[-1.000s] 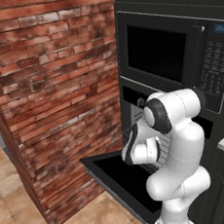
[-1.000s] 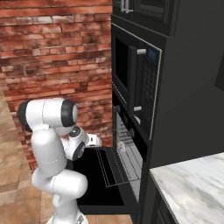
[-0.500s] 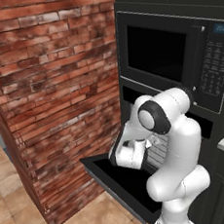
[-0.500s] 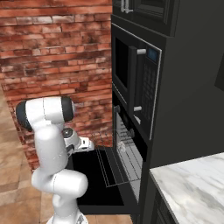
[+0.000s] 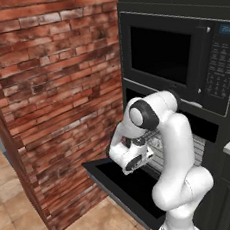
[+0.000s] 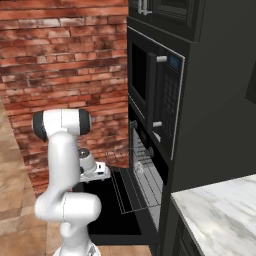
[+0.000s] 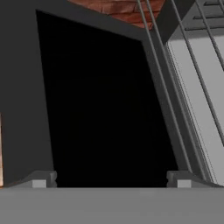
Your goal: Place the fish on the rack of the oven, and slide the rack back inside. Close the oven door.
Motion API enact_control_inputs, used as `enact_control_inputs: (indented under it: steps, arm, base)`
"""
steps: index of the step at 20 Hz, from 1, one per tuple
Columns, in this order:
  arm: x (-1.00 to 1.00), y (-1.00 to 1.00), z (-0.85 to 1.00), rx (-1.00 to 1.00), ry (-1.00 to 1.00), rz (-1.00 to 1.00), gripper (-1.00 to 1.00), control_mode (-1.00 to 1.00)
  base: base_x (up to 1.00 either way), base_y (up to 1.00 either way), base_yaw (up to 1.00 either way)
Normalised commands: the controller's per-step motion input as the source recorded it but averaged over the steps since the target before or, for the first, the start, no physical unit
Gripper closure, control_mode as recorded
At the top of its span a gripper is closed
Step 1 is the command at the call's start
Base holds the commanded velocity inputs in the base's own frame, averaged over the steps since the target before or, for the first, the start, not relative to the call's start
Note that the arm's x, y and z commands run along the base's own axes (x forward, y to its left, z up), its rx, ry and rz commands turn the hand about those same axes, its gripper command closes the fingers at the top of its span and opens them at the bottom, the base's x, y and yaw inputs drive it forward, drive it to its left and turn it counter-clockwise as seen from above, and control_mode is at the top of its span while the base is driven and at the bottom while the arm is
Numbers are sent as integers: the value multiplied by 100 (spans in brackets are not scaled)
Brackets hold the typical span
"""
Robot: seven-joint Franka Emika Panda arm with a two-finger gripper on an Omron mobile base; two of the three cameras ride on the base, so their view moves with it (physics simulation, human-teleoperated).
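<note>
The wide black oven door with its dark glass window (image 5: 126, 181) lies folded down flat, open. The robot's small two-finger gripper (image 7: 111, 177) hangs just above that door, and its two dark fingertips (image 7: 41, 179) stand far apart with nothing between them. The flat light-grey wire rack of thin bars (image 6: 136, 182) sticks out of the black wall oven with the pale grey inside (image 6: 150, 165) and over the door. In the hand view the bars of the rack (image 7: 175, 87) run along the right side, close to the gripper.

The small grey-brown fish cannot be found in any of the pictures. It may lie on the rack, but the bars are too thin and pale to tell, so it is not sure that this step is done.

Things could go wrong from here. If the door gets lifted while the rack pokes out, the door will probably bump the bars and not shut. If the open fingers push at the thin bars, they may slip through a gap and catch. A fast shove of the rack could also roll a fish off it.

The white arm (image 5: 175, 146) covers part of the oven mouth in the left base view. The door's handle is hidden too.
</note>
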Motion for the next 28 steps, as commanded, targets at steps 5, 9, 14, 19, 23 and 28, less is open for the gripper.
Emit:
enact_control_inputs:
  steps: [5, 9, 14, 19, 23, 28]
  arm:
    - [66, 0, -23, -4, 9, 0, -100, -100]
    - [69, -6, -14, -8, 0, -1, -100, -100]
    - [71, -15, -20, -6, 1, -1, -100, -100]
    - [69, -22, -34, -4, 6, 0, -100, -100]
    - [69, -28, -38, -3, 5, 0, -100, -100]
    - [74, -31, -36, -3, 4, 0, -100, -100]
  base:
    - [0, 0, 0]
    - [0, 0, 0]
    - [0, 0, 0]
    - [0, 0, 0]
    - [0, 0, 0]
    - [0, 0, 0]
